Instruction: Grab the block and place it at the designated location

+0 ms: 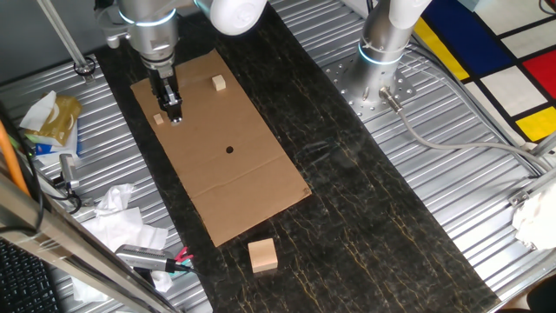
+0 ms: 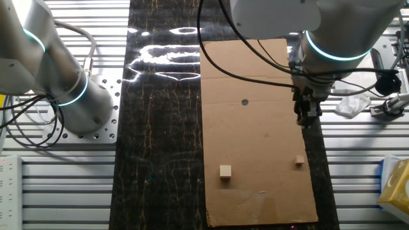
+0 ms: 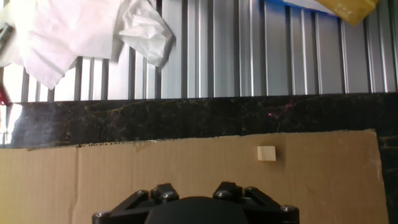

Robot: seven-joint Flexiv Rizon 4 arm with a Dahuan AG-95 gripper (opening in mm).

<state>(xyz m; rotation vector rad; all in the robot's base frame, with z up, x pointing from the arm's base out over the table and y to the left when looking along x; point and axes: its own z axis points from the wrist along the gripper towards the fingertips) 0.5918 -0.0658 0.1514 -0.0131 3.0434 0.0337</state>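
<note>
The brown cardboard sheet (image 1: 228,165) lies flat on the dark table (image 1: 365,200), black dot (image 1: 229,149) near its middle. Gripper (image 1: 174,116) hangs over the sheet's edge, finger spread impossible to tell; tiny block (image 1: 157,120) sits just beside it, untouched

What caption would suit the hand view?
Tiny wooden block lies on brown cardboard, ahead of the gripper.

A tiny pale block (image 3: 267,153) lies on the cardboard sheet (image 3: 155,168), just ahead and right of the hand (image 3: 194,205); crumpled white paper (image 3: 81,34) sits far ahead-left.
</note>
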